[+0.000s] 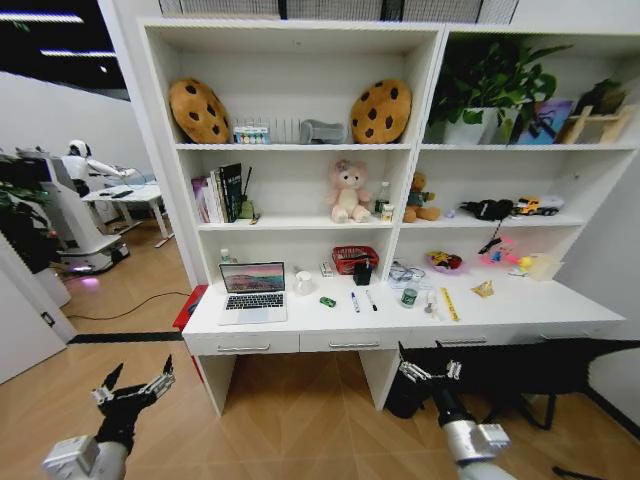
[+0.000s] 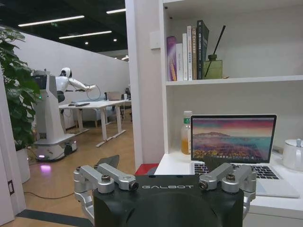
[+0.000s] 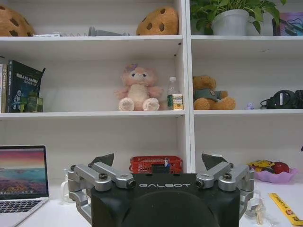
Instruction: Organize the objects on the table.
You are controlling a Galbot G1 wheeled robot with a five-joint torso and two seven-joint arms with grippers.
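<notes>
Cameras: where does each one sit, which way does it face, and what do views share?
Head view: high, looking forward and down at the table; left gripper and right gripper low in front, both open.
Left wrist view: behind the left gripper, facing the silver laptop.
Right wrist view: behind the right gripper, facing the shelves and red basket.
Shared: all three show the laptop.

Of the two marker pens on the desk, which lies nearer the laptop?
The blue-tipped pen, beside the small green piece; the other pen lies farther from the laptop.
</notes>
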